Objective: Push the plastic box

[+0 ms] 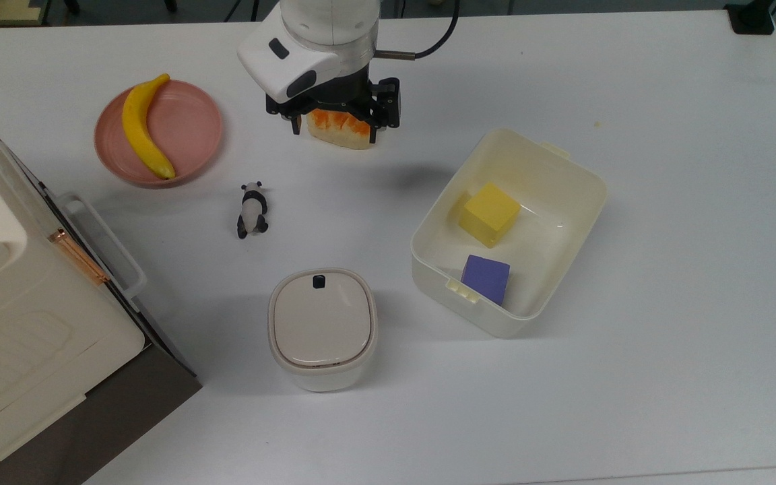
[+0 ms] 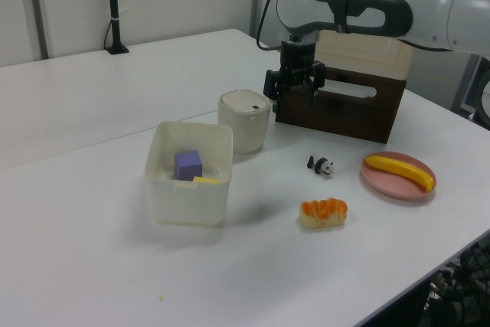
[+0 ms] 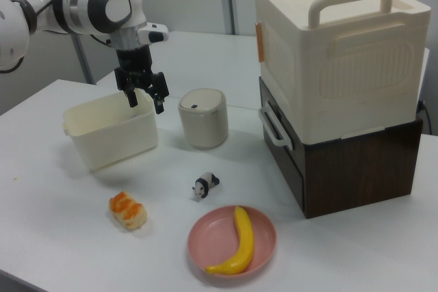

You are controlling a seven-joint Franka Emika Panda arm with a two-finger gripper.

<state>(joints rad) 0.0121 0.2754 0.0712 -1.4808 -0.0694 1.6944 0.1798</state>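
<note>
Scanning the top view from its left, you see a banana on a pink plate at upper left, then the hand at upper centre, fingers spread and holding nothing, raised above the surface. The plastic box sits right of centre, holding a yellow block and a purple block.

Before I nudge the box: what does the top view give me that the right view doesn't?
Top view: the box's inside, with a yellow cube and a purple cube, plus its latch tab.

Right view: the pincer hanging clear above the table, in front of the box with its outer wall showing, and the appliance's full height.

Both: banana on plate, panda, lidded container, bread.
</note>
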